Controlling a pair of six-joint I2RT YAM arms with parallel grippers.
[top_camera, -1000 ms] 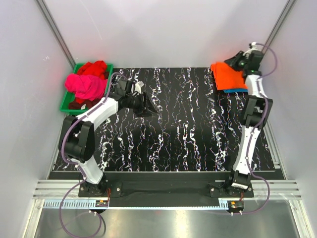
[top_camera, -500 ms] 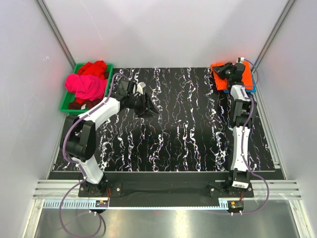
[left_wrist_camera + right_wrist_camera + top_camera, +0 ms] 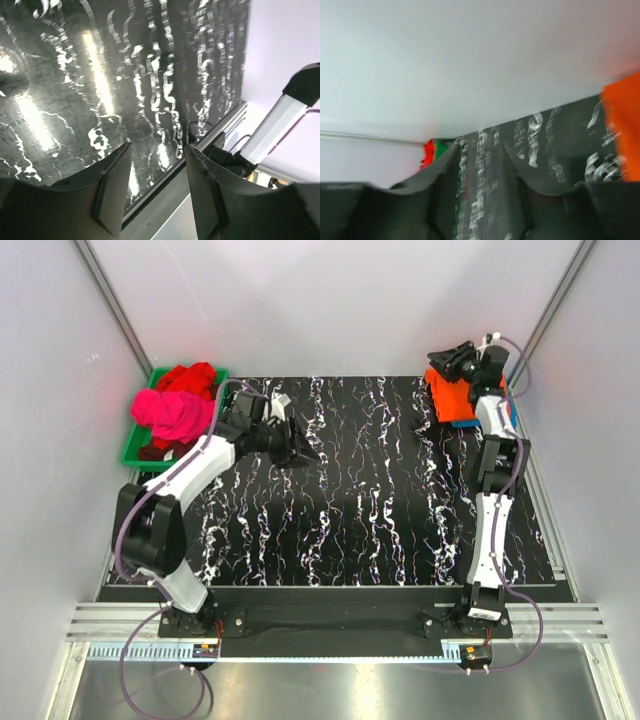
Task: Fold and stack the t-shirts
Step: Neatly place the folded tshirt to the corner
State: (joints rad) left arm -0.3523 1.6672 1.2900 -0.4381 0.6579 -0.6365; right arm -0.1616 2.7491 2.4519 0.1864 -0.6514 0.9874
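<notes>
Over the last second my right arm has swung across the folded orange t-shirt [image 3: 452, 398] and risen, and my left arm has eased a little farther from me. The right gripper [image 3: 445, 360] now hangs over the orange shirt's far edge, on the side of the black marbled mat [image 3: 380, 500] opposite the green tray [image 3: 133, 456]. Its jaws stand apart with nothing between them, and its wrist view looks back across the mat toward the tray. The orange shirt lies on top of the teal-blue t-shirt [image 3: 468, 423], so I judge two shirts stacked and at least three to go.

The magenta-pink t-shirt [image 3: 168, 412] sits heaped in the tray, with the red t-shirt [image 3: 190, 375] bunched just behind it. Neither shows a clear long axis.

The left gripper [image 3: 300, 452] hovers over the mat just beside the tray, jaws parted and empty. It is much the nearer claw, but it points away from the tray toward the mat's middle, so the pink shirt lies behind it. I reckon it must turn back before reaching in.
</notes>
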